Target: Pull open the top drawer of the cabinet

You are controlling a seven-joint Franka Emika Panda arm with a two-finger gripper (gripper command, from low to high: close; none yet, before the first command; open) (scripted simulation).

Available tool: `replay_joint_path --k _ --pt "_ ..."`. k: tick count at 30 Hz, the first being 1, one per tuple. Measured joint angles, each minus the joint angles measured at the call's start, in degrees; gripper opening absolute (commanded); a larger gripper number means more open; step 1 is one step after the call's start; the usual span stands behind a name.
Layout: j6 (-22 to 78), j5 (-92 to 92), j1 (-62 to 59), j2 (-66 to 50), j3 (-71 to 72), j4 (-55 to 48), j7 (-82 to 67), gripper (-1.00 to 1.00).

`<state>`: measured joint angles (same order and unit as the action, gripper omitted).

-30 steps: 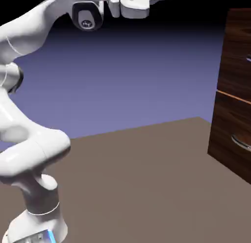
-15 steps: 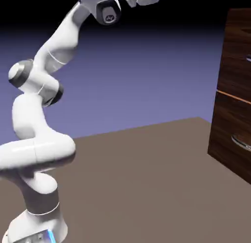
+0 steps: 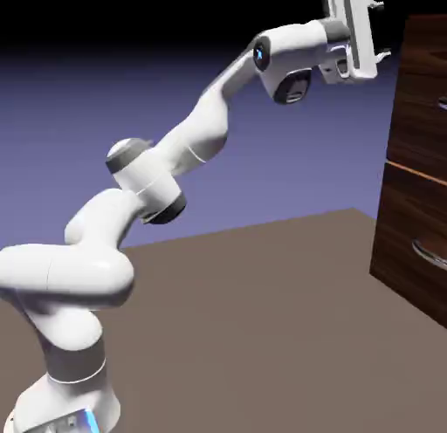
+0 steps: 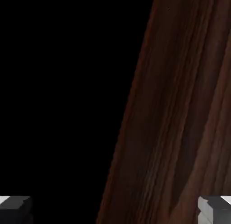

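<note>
Right, the claw [image 3: 381,30] is wide open and empty, near the cabinet [image 3: 417,108], maybe to fit around the handle [image 3: 443,103] of the top drawer [image 3: 425,65] at the exterior view's right.

Cabinet [image 3: 417,195] cut off by the exterior view's right edge; upper silver handle [image 3: 443,103] mostly out of frame

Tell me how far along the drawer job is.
Done: the arm is stretched up toward the cabinet, gripper open. In hand: lining up, it seems; wood fills only one side of the hand view. Left: gripping the top drawer's handle and pulling; that front looks shut.
</note>
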<state>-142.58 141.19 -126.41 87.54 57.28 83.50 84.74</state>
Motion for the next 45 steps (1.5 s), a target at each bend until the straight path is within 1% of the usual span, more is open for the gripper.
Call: replay_joint_path --k 5,7,17,18,20,45 --pt "2.6 11.5 -10.4 4.5 4.7 -6.3 3.5 0.0" --pt "2.7 12.3 -11.1 4.8 5.0 -6.7 3.7 0.0" --pt "-5.5 10.1 -22.8 2.0 3.6 -27.5 10.6 0.0" --pt "-5.9 10.0 -23.5 1.9 3.5 -28.7 11.0 -1.0" --pt "-5.9 10.0 -23.5 1.9 3.5 -28.7 11.0 -1.0" --pt "15.6 12.8 5.2 10.1 3.8 23.2 -1.4 -1.0"
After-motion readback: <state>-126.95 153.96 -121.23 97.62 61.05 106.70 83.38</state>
